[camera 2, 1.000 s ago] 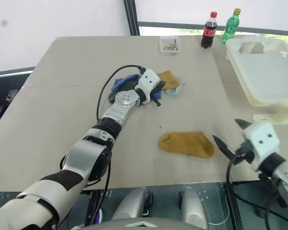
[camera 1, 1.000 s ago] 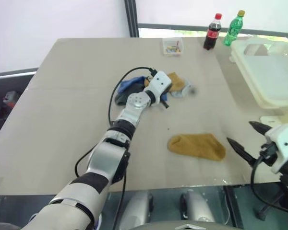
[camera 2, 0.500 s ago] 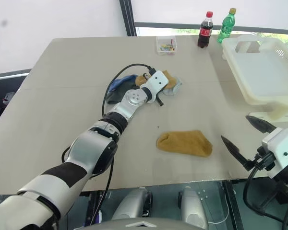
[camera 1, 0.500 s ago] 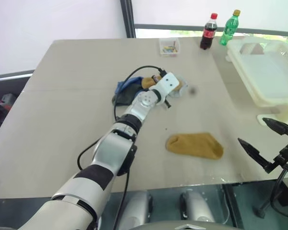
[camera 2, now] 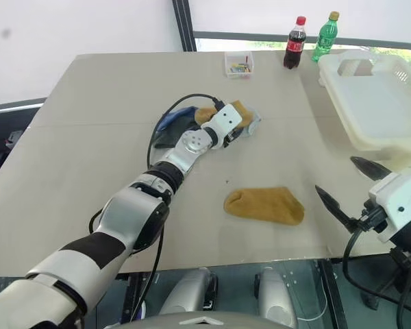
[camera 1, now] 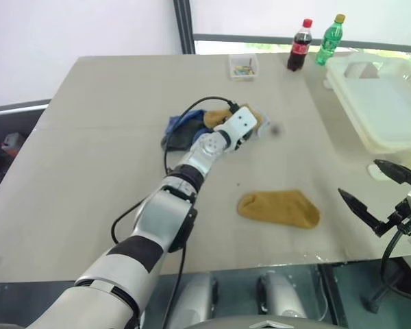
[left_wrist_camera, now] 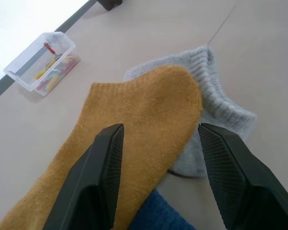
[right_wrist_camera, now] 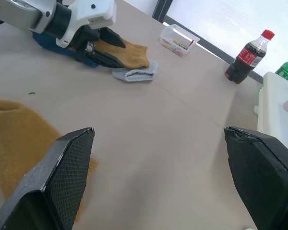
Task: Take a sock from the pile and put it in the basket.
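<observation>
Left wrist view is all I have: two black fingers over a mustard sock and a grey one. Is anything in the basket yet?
Observer: No. The basket at the table's far right is empty.
Operator: Are those fingers shut on the mustard sock?
Observer: No. The left gripper is open above the pile, its fingers apart over the mustard sock, not clamping it.
Operator: Any socks away from the pile?
Observer: One: a second mustard sock lies flat, alone, nearer the table's front edge.
Operator: And the other arm?
Observer: The right gripper is wide open at the table's right front, holding nothing.
</observation>
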Controlling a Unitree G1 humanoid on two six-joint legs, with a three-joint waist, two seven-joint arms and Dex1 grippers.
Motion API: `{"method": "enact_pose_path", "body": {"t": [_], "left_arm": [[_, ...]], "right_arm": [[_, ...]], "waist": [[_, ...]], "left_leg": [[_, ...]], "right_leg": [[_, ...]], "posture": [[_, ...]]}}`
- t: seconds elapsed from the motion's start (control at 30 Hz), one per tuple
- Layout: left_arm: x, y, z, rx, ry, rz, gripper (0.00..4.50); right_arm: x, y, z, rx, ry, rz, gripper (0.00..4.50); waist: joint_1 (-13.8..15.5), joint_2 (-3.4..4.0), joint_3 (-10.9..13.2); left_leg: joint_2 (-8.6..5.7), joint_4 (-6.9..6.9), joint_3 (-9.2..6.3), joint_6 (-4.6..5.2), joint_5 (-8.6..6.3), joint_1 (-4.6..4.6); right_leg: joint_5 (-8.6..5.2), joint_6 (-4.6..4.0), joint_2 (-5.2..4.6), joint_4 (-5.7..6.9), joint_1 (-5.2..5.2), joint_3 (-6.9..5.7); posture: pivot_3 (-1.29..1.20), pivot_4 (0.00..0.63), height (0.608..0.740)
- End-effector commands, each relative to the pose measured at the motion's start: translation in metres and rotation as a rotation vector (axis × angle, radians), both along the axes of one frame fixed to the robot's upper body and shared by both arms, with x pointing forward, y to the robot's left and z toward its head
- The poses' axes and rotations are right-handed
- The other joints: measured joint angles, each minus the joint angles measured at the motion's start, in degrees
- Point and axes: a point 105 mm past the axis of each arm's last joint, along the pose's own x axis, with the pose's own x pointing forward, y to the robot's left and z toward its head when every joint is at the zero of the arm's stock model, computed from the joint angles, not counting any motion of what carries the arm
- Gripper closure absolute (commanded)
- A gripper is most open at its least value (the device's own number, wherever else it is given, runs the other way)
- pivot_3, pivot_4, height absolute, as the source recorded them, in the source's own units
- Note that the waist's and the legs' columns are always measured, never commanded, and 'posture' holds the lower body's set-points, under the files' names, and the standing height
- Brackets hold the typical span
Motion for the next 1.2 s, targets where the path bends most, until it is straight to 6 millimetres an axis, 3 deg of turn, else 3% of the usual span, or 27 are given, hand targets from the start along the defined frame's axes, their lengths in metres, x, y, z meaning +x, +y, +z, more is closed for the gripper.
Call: {"method": "enact_pose_path", "body": {"t": [0.03,0.37,0.4,0.47,0.6,0.83,1.03,1.2], "left_arm": [[0.002,-0.002,0.008,0.034,-0.042,0.007,1.88],[0.005,-0.006,0.010,0.087,-0.104,0.072,1.88],[0.005,-0.007,0.011,0.076,-0.109,0.075,2.25],[0.005,-0.008,0.011,0.066,-0.109,0.074,2.51],[0.003,-0.008,0.008,0.061,-0.101,0.073,4.47],[0.004,-0.002,0.011,0.026,-0.111,0.078,4.47],[-0.010,0.010,0.027,-0.141,-0.122,-0.090,4.47],[-0.041,0.052,0.019,-0.174,-0.058,-0.127,4.47]], "right_arm": [[-0.001,0.000,0.005,-0.011,-0.027,-0.005,0.00],[-0.001,0.001,0.004,-0.018,-0.016,0.008,0.00],[0.000,0.001,0.004,-0.018,-0.016,0.010,0.00],[0.001,0.002,0.005,-0.019,-0.015,0.014,0.00],[0.003,0.003,0.005,-0.019,-0.012,0.020,0.00],[0.003,0.004,0.004,-0.016,-0.006,0.025,0.00],[0.001,0.006,0.003,-0.012,0.003,0.029,0.00],[0.003,0.006,-0.003,-0.032,0.027,0.016,0.00]], "waist": [[0.1,0.00,0.0],[0.5,0.00,0.0],[0.5,0.00,0.0],[0.5,0.00,0.0],[0.5,0.00,0.0],[0.5,0.00,0.0],[0.2,0.03,0.0],[-0.6,0.06,0.0]], "left_leg": [[0.00,0.00,0.00,0.00,0.00,0.00],[0.00,0.00,0.00,0.00,0.00,0.00],[0.00,0.00,0.00,0.00,0.00,0.00],[0.00,0.00,0.01,0.00,0.00,0.00],[0.00,0.00,0.01,-0.01,0.01,0.00],[0.00,0.00,0.01,-0.02,0.01,0.00],[0.03,-0.01,0.01,-0.07,0.04,0.01],[0.24,-0.02,0.02,-0.08,0.04,0.02]], "right_leg": [[0.00,0.00,0.00,0.00,0.00,0.00],[0.00,0.00,0.00,0.00,0.00,0.00],[0.00,0.00,0.00,0.00,0.00,0.00],[0.00,0.00,0.00,0.00,0.00,0.01],[0.00,0.00,0.00,0.01,0.00,0.00],[0.00,0.00,0.00,0.01,-0.01,0.00],[0.00,0.00,0.00,0.02,-0.02,0.01],[0.00,-0.01,-0.02,0.02,-0.03,0.06]], "posture": [[0.00,0.150,0.740],[0.00,0.150,0.740],[0.00,0.150,0.740],[0.00,0.150,0.740],[0.00,0.150,0.740],[0.00,0.150,0.740],[0.00,0.150,0.740],[0.00,0.150,0.740]]}}
